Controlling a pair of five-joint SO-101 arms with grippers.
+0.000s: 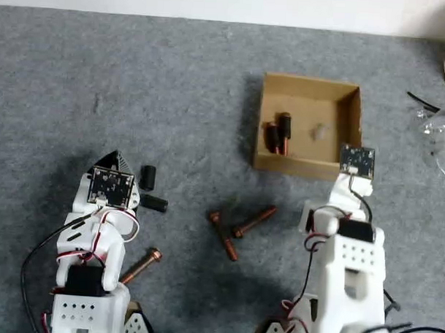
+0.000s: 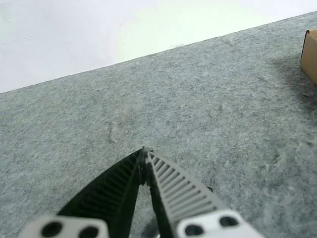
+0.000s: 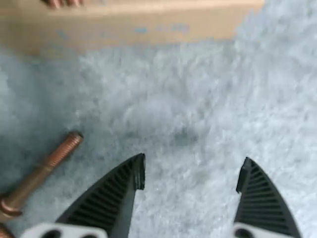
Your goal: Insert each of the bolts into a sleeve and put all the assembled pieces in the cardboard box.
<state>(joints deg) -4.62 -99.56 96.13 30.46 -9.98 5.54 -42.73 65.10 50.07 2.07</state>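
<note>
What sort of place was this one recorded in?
Probably a robotics lab or hobby workbench, not a factory: a grey carpet-like mat is the work surface, loose copper bolts and black sleeves lie near a cardboard box, and stray wires sit at the edge.

Soft, even light over the grey desk (image 1: 174, 77).
We see diffuse shadows lying to the left of the cardboard box (image 1: 310, 82) and the loose bolts (image 1: 254, 220) in the high view, so light comes from the right; the pale wall (image 2: 74, 34) glows brightly.

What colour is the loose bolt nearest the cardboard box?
Coppery brown; the bolt shows best in the right wrist view.
</note>
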